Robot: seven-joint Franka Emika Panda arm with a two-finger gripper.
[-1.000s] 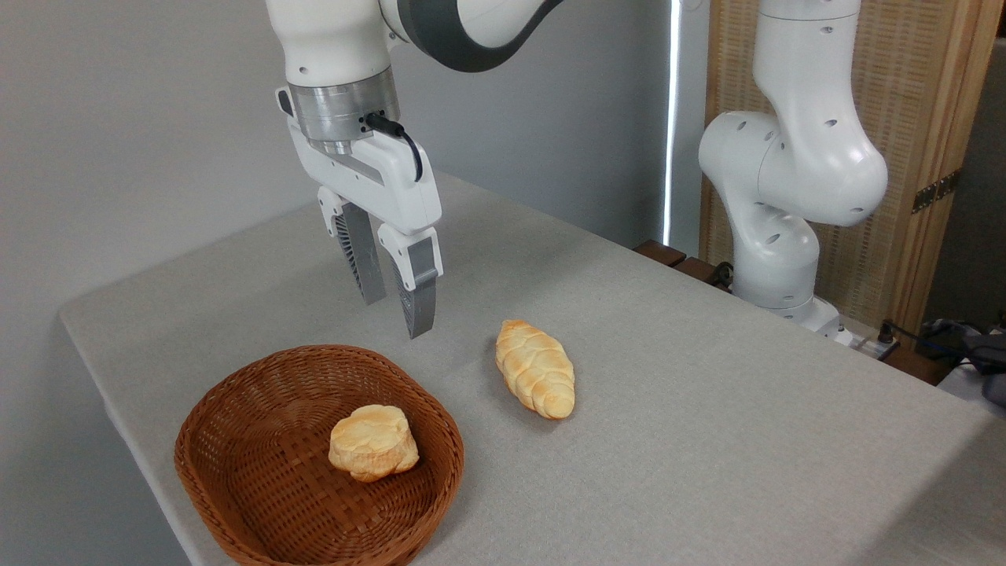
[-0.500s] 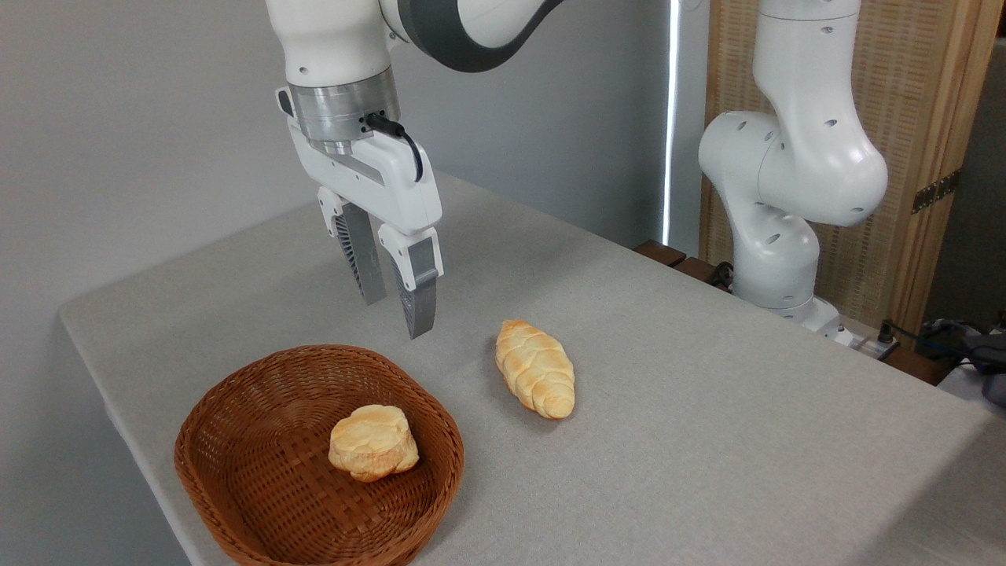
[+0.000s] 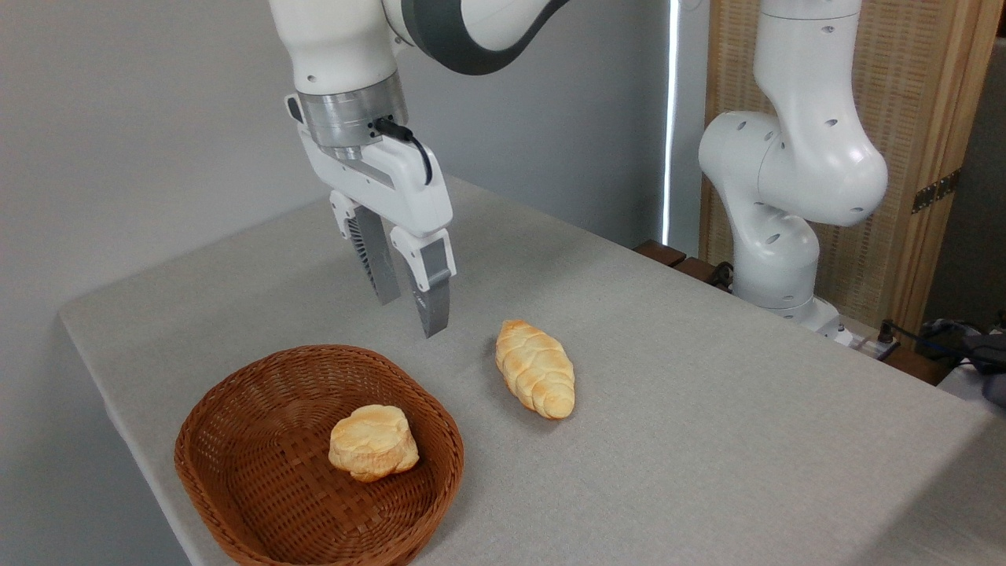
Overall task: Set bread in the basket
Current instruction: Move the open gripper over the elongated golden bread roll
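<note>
End effector (image 3: 410, 314) shifted right; basket (image 3: 236, 440) holds bun (image 3: 372, 442).

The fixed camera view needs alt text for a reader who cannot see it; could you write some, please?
A white robot arm's empty hand hangs above a grey table, between a wicker basket holding a round bun and a braided loaf lying on the table to its right.

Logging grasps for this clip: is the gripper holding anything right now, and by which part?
Nothing is held. The gripper hangs empty above the table; the bread lies untouched beside the basket.
</note>
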